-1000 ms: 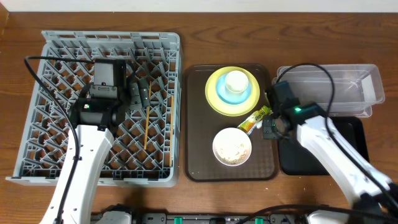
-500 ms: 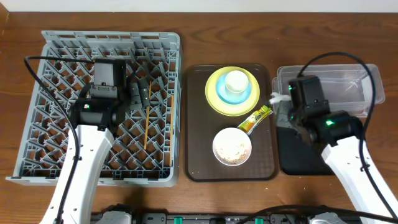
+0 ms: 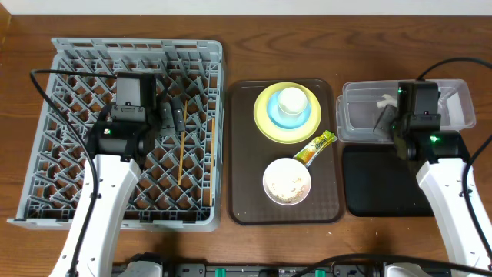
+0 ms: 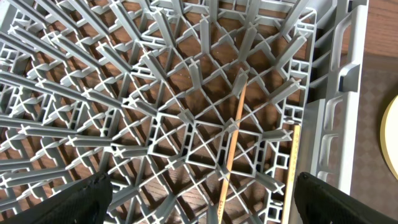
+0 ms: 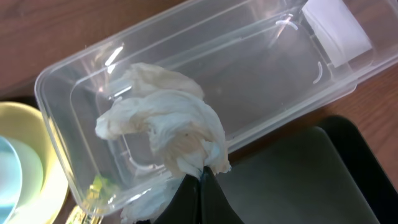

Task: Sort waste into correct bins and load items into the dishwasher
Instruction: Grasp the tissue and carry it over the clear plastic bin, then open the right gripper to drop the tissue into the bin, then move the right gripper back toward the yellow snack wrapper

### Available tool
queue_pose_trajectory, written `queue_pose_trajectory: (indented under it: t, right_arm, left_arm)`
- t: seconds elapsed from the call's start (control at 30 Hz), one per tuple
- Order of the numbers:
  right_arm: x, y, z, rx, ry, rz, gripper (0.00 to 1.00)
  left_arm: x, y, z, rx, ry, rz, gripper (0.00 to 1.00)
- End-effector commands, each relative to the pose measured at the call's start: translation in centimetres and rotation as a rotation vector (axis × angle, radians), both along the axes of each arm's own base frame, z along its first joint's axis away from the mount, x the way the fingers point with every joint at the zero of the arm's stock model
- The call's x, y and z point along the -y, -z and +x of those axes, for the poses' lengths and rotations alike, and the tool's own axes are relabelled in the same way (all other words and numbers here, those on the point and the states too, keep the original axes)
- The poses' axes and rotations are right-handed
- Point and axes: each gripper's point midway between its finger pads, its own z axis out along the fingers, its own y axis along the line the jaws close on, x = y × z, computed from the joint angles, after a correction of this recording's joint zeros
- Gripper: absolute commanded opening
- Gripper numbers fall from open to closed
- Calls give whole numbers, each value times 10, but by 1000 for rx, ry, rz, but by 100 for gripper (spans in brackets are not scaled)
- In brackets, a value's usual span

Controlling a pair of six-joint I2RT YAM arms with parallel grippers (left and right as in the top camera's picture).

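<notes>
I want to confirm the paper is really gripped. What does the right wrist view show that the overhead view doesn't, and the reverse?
Right wrist only: a close look at the right claw shut on the crumpled white scrap, above the clear tub. Overhead only: the grey dish rack holding two chopsticks, the brown tray and the white bowl of crumbs. Both: the tub, the black tray and the yellow plate.

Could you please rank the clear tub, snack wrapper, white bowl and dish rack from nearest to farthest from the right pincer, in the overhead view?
1. Clear tub, beneath the right pincer.
2. Snack wrapper, on the brown tray's right side.
3. White bowl, at the tray's front.
4. Dish rack, far left.
</notes>
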Motion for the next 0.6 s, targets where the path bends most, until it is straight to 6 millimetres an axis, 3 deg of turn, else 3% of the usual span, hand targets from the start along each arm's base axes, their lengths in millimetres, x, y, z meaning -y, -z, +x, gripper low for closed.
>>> queue_pose_trajectory:
  t: [0.0,0.27,0.4,0.47,0.57]
  right_arm:
    - [8,5,10,8,38,-5,1]
    - [8,48,31,-66,38,-8,5]
    - [9,57,33,-87,34,-13,23]
    - [10,56,33,-81,37,-13,44]
    - [10,51,33,-68,38,-12,64]
  left_arm:
    - [-4,-3,1,7,-12,9,94]
    - [-4,-3,1,7,-12,9,94]
    - [-4,-3,1,7,-12,9,94]
    - [-4,-2,1,7,-12,9,94]
    - [-4,-2,1,6,-12,9,94]
